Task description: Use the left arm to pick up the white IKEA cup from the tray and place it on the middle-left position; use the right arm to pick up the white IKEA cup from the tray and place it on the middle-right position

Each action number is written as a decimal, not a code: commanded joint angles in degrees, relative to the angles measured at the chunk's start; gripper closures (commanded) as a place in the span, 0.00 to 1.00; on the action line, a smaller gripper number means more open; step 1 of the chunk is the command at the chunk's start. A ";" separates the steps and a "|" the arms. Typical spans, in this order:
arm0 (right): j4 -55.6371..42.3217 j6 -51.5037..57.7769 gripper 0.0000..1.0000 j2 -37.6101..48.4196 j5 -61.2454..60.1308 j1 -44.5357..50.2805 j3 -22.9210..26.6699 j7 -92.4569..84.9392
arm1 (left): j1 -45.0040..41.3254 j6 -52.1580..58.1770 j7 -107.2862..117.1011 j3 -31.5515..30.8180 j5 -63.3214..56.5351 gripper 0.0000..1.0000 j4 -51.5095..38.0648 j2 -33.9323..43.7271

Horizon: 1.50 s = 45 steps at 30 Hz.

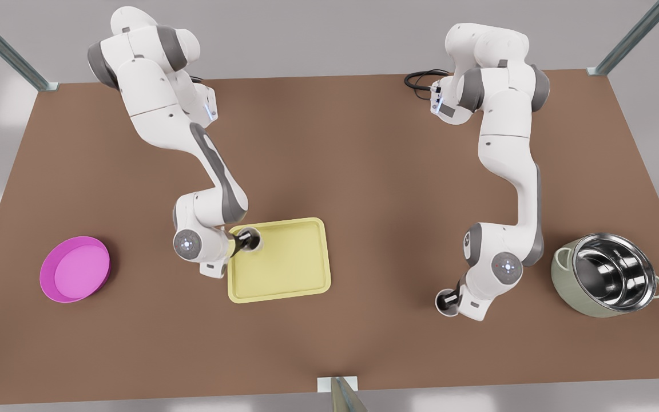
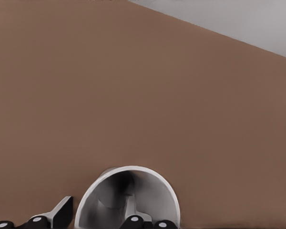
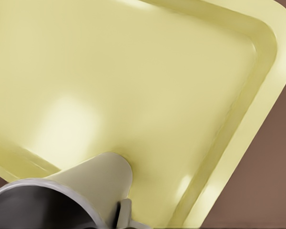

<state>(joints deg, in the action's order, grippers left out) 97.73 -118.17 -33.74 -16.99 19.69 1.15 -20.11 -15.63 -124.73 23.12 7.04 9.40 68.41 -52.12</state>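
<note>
Right gripper point(image 1: 242, 241) is clamped on the rim of one white cup point(image 3: 93, 179), at the 10 o'clock corner of the tray point(image 1: 284, 274). Left gripper point(image 1: 451, 301) is open around the other white cup's wall over bare table point(image 1: 364, 171), at the steel pot's point(image 1: 610, 274) 8 o'clock.

No writing, label, brand or number can be read anywhere here, not on the arms, the cups, the tray point(image 1: 284, 269), the pink plate point(image 1: 75, 269) or the steel pot point(image 1: 610, 274). The table point(image 1: 364, 143) is plain brown, with no mark or sign.
</note>
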 commanded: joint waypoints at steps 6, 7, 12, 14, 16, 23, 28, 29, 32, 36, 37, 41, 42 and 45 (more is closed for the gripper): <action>-13.79 18.23 0.92 2.98 0.91 -0.71 6.75 -5.20 | -0.02 -1.13 -20.22 0.08 -2.10 0.00 -0.12 0.17; -15.19 18.41 0.92 2.89 0.91 -0.71 9.21 -8.45 | -0.02 -1.04 -20.22 0.16 -2.10 0.00 -0.20 0.17; -19.85 16.30 0.93 -1.85 2.58 -0.79 16.07 -18.65 | -0.28 21.44 -21.71 2.10 -6.50 0.00 -0.82 15.37; -22.93 15.07 0.92 -4.84 2.66 -3.69 15.72 -21.20 | 4.73 37.28 -30.42 2.27 -1.75 0.00 0.84 25.83; -23.72 11.38 0.92 -6.51 2.66 -4.84 15.72 -24.62 | 4.99 30.60 -30.06 3.94 -1.84 0.00 10.60 33.31; -23.72 -1.10 0.92 -11.61 2.49 -6.59 15.63 -30.95 | 3.68 27.87 -27.34 5.17 -3.25 0.00 20.19 40.43; -23.46 -1.80 0.92 -14.60 2.14 -6.59 15.55 -31.04 | 4.91 27.17 -27.17 5.17 -3.69 0.00 16.67 37.00; -23.46 -1.89 0.92 -14.95 2.05 -6.59 15.55 -31.13 | 4.82 27.26 -27.17 5.17 -3.69 0.00 16.67 37.09; -23.55 -2.16 0.91 -15.48 1.96 -6.59 15.46 -31.04 | 5.61 27.70 -27.25 5.26 -3.60 0.00 16.67 37.26; -23.55 -2.16 0.69 -15.48 1.96 -6.59 15.37 -30.95 | 6.05 27.79 -27.17 5.35 -3.60 0.00 16.58 37.26; -23.55 -2.16 0.61 -15.48 1.96 -6.59 15.37 -30.95 | 5.96 27.79 -27.08 5.26 -3.77 0.00 16.58 37.18; -23.63 -2.07 0.51 -15.48 1.96 -6.59 15.37 -31.04 | 6.05 27.79 -27.08 5.44 -3.69 0.00 16.49 37.26; -23.63 -1.80 0.48 -15.22 1.79 -6.51 15.37 -31.04 | 6.14 27.79 -27.25 5.53 -3.69 0.00 16.49 37.26; -23.63 -1.36 0.36 -13.99 1.79 -6.51 14.76 -31.04 | 6.05 27.79 -27.34 5.44 -3.77 0.00 16.49 37.26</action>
<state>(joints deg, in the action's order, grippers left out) 74.12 -119.73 -48.12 -15.15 13.18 16.00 -47.07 -9.58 -97.06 -1.66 12.47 5.73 84.91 -14.90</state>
